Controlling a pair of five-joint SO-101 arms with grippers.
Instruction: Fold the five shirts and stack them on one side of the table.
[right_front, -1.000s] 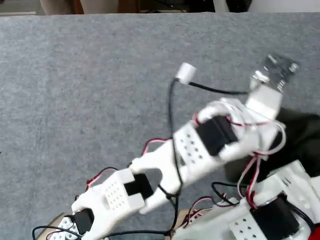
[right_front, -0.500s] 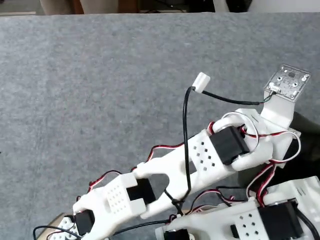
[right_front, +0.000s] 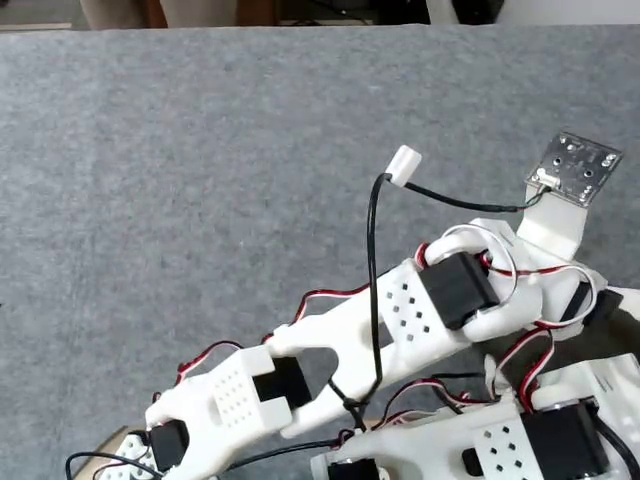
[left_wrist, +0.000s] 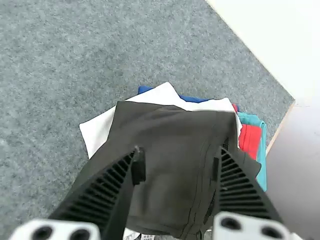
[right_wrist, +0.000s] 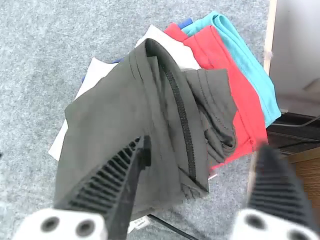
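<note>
Grey shirt (left_wrist: 165, 130) tops the pile (right_wrist: 240, 100) at the desk (left_wrist: 50, 60) edge; left hand (left_wrist: 178, 156) and right hand (right_wrist: 205, 147) hang open, empty, above. Stacking seems done; next, withdraw.

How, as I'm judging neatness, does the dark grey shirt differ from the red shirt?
The dark grey shirt lies on top, mostly exposed; the red shirt sits lower, showing one side strip. The dark grey shirt's edge is bunched and creased; the red shirt's visible part looks smooth. Both are folded and stacked together.
</note>
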